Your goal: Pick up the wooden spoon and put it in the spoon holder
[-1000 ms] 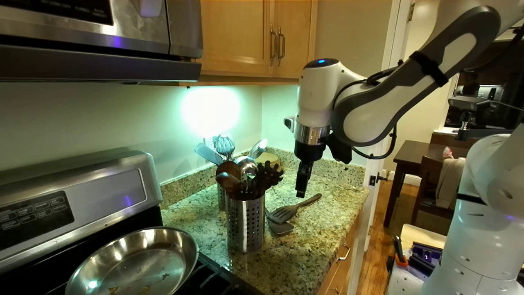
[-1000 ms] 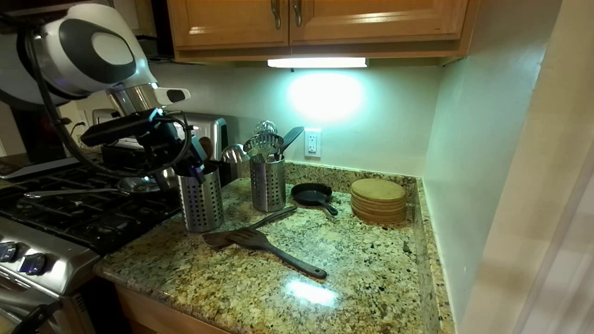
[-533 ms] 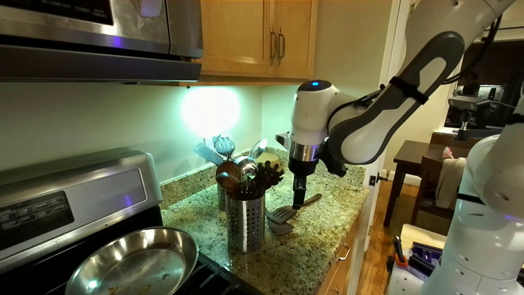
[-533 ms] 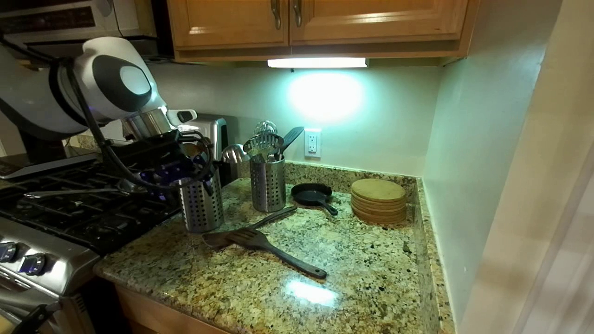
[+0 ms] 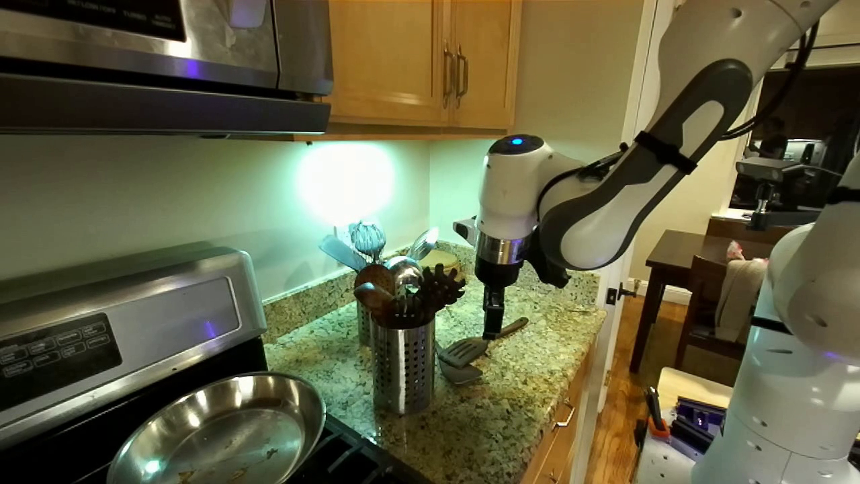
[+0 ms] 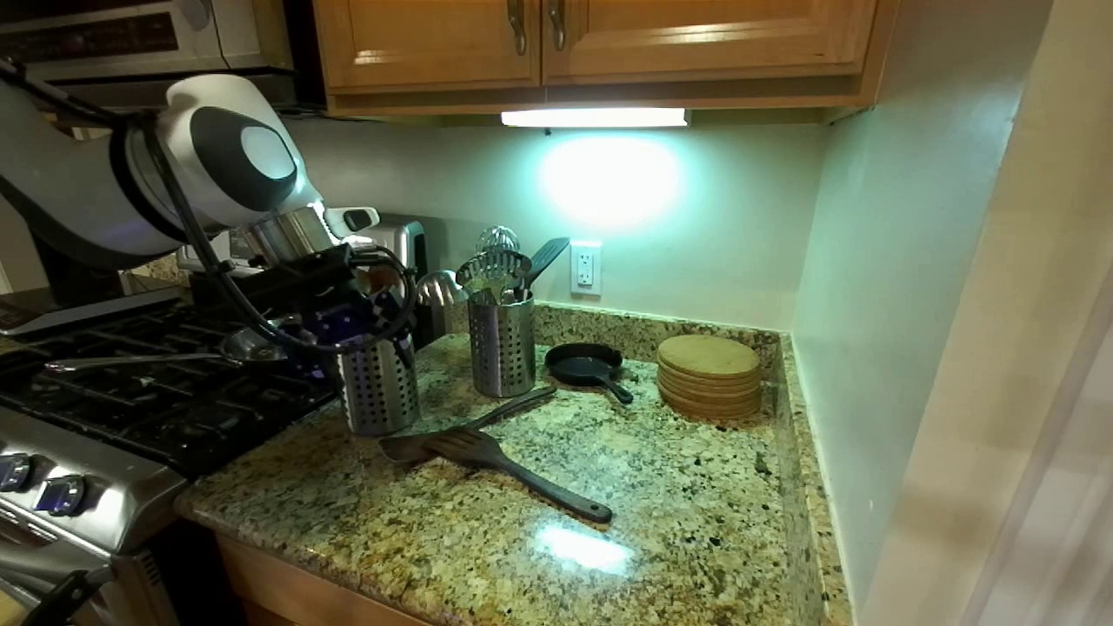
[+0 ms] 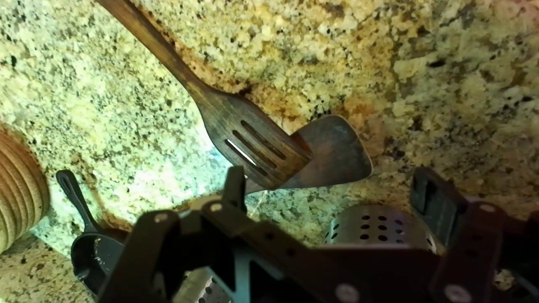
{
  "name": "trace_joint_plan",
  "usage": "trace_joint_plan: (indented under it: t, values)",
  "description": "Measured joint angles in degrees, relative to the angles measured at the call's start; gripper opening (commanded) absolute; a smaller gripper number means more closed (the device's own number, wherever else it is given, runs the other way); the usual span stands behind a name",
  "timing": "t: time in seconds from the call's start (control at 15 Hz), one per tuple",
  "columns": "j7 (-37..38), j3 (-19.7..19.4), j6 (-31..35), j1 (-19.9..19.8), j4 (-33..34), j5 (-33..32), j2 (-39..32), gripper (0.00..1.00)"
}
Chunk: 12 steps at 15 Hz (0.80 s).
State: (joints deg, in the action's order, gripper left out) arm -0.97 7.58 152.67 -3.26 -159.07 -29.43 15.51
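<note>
Two dark brown wooden utensils lie crossed on the counter: a slotted turner (image 6: 543, 489) on top and a solid-headed one with a thinner handle (image 6: 513, 405) beneath. In the wrist view I see the slotted head (image 7: 252, 139) over the solid flat head (image 7: 337, 155). I cannot tell which one is the wooden spoon; neither shows a clear bowl. The near steel canister (image 5: 403, 370), full of utensils, fits the spoon holder; it also shows in the wrist view (image 7: 379, 223). My gripper (image 7: 330, 179) is open and empty, pointing down above the crossed heads, beside the canister (image 6: 378, 391).
A second steel canister (image 6: 503, 348) with utensils stands behind. A small black pan (image 6: 584, 363) and a stack of round wooden boards (image 6: 709, 378) are by the wall. A steel frying pan (image 5: 222, 430) sits on the stove. Cabinets (image 5: 416, 67) hang above the counter.
My gripper has come down toward the crossed utensils, mostly in the first half second, then risen very slightly. The utensils and canisters have not moved.
</note>
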Motion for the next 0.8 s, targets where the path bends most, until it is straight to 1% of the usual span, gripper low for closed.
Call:
trace_joint_plan:
  t: [0.07,0.27,0.53,0.8]
  values:
    - [0.1,0.2,0.2,0.0,0.1,-1.2,0.0,1.0]
    - [1.2,0.4,3.8,-0.8,0.1,-8.2,-1.3,1.0]
    - [3.8,0.1,8.9,-3.0,0.1,-16.8,-5.8,1.0]
    - [6.8,-0.7,11.9,-4.9,0.1,-23.5,-10.6,1.0]
